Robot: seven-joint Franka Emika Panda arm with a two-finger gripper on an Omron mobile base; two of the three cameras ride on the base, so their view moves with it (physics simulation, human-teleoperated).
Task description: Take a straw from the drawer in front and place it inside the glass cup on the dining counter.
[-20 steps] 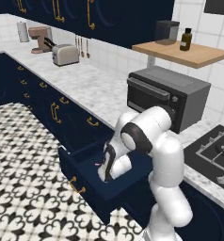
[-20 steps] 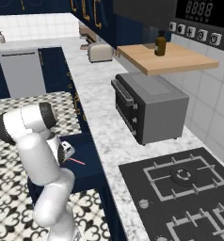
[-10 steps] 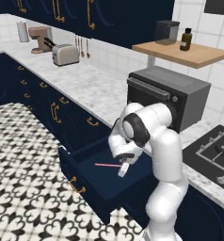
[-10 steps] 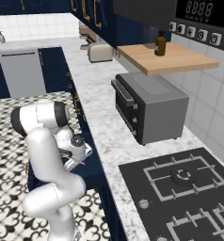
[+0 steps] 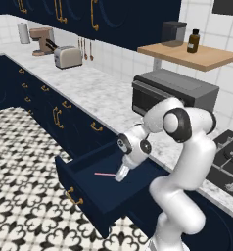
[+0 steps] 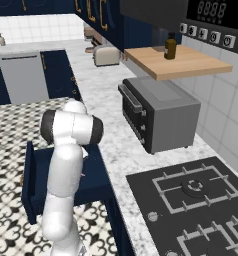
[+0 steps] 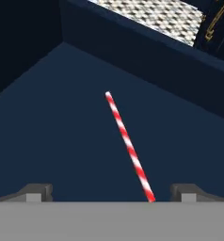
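The straw (image 7: 128, 143) is a thin straight stick banded red and white, lying flat on the smooth matte navy floor of the drawer (image 5: 84, 188); in the hand view it runs from about 11 o'clock down to 5 o'clock, its near end close to the right fingertip; the gripper (image 7: 111, 192) hangs over it with its two dark, blocky fingertips (image 7: 37, 190) spread wide, touching nothing; the drawer is a shallow box pulled well out from the cabinets, with plain walls and a small brass handle (image 5: 74, 197) on its front; in the left base view the straw (image 5: 105, 174) lies just at 9 o'clock of the gripper (image 5: 121, 172); above, a veined marble worktop (image 5: 94, 93) carries a boxy grey oven (image 5: 174, 93) and a toaster (image 5: 67, 57); patterned tiles (image 5: 20, 147) cover the floor.
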